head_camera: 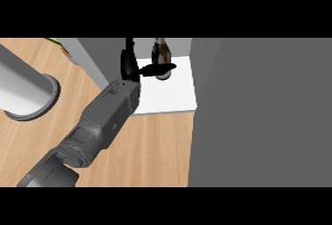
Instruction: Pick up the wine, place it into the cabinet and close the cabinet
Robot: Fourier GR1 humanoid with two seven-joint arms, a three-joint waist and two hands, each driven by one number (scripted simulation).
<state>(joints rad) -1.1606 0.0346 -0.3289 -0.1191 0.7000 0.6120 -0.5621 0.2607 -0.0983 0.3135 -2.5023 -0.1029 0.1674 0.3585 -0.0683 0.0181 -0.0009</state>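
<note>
Reaching up toward the top centre of the frame, one black hand on a grey forearm extends into an open cabinet. Which arm this is cannot be told for certain; it enters from the lower left, which suggests the left. Its fingers point straight up the frame, while the thumb juts rightward and overlaps the base of a dark brown glass wine bottle. The fingers look straight rather than curled, so the hand appears open, with the bottle just to its right; whether the thumb actually touches the glass cannot be told.

The bottle stands upright on the white cabinet shelf, its long axis running toward the top of the frame. A large grey cabinet door fills the right half. On the light wooden surface at left sits a grey cylindrical canister. No other hand shows.
</note>
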